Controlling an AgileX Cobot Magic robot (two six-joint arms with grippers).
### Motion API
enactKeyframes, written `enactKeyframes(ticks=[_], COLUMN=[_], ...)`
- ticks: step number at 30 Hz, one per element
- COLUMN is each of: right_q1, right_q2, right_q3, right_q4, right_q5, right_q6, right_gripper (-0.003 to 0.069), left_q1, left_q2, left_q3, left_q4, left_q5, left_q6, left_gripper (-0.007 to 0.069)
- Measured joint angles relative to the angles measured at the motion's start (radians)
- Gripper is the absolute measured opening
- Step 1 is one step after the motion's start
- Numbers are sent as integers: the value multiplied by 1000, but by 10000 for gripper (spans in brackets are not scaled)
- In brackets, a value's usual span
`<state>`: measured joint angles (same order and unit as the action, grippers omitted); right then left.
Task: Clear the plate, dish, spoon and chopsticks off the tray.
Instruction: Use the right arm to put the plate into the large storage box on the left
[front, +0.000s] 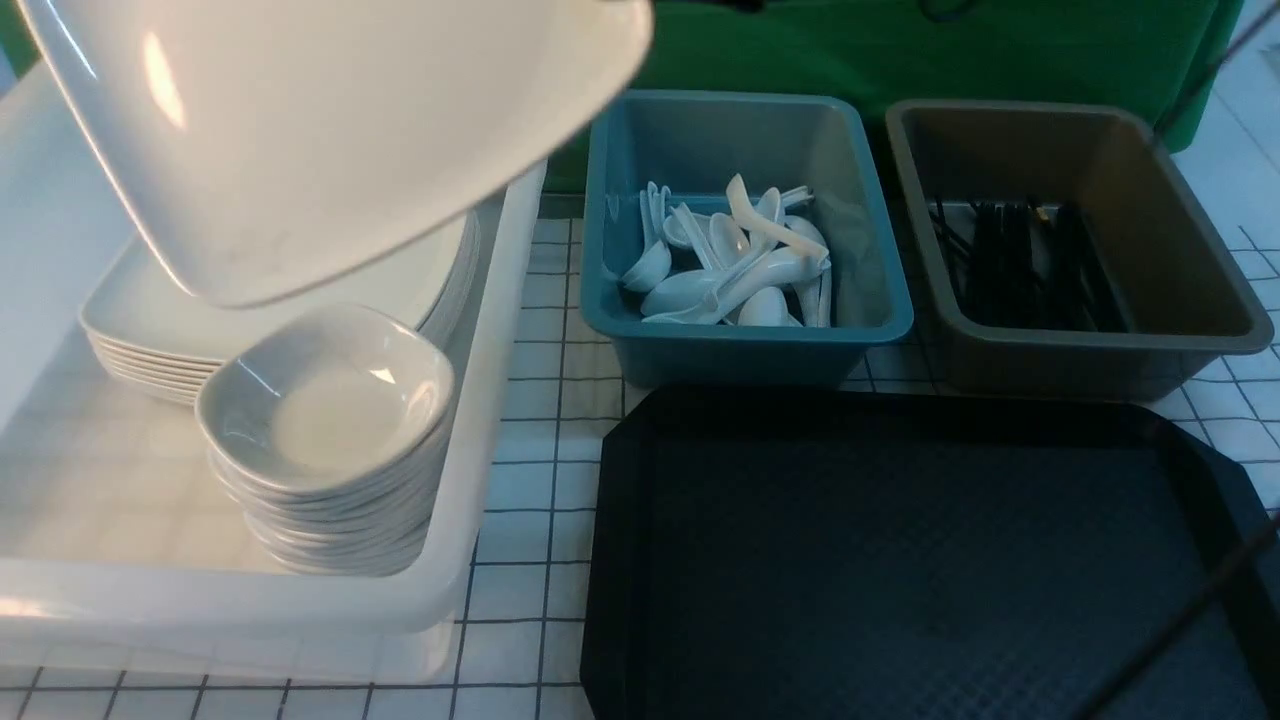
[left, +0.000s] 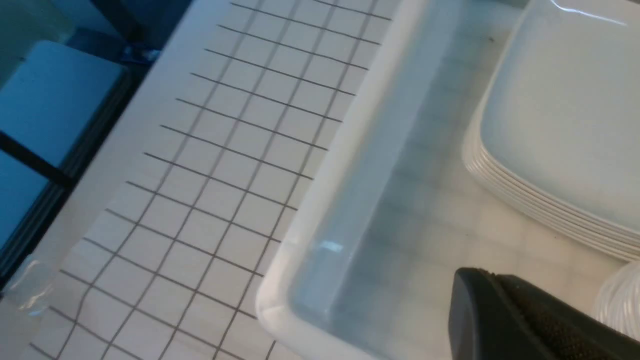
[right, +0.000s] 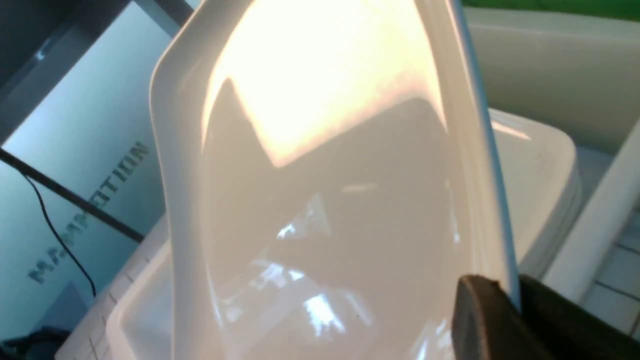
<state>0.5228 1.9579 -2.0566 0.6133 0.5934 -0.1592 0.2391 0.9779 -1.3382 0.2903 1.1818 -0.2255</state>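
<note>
The large white square plate (front: 320, 130) hangs tilted in the air above the white bin (front: 480, 480). My right gripper (right: 515, 299) is shut on the plate's (right: 325, 200) rim, one finger on each face. My left gripper (left: 493, 276) is shut with nothing in it, high over the bin floor (left: 430, 220) beside the stacked plates (left: 565, 125). The black tray (front: 900, 560) at the front right has nothing on it. Small white dishes (front: 330, 420) stand stacked in the bin. White spoons (front: 730, 265) lie in the blue tub, black chopsticks (front: 1020, 265) in the brown tub.
The bin also holds a stack of large plates (front: 150, 320) behind the dishes, under the held plate. The blue tub (front: 880, 250) and the brown tub (front: 1190, 260) stand side by side behind the tray. A checked white cloth (front: 540, 440) covers the table.
</note>
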Motion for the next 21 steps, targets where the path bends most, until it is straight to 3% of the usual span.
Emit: enactKeyframes(ticks=[6,10,12,19,21], right_q1=[15,28,42,116,136], right_q2=[228,319,346,386,395], right_q3=[-251,-281,-281,-281,-281], right_q4=[-25,-37,-57,-205,-314], right_q5=[-67,-143,-175,-240,-256], right_q6=[266,435,462,606,731], right_gripper=[69,69,69,69,69], left_q1=[0,0,0,0,0], left_q2=[-63,-67,-66,-66,-66], left_q3=[0,-1,-1,-1,-1], left_q4=[9,12,7,-12,-24], left_q5=[2,3,3,3,3], left_q6=[-17,-18,-18,-18,-18], left_gripper=[20,20,20,20,20])
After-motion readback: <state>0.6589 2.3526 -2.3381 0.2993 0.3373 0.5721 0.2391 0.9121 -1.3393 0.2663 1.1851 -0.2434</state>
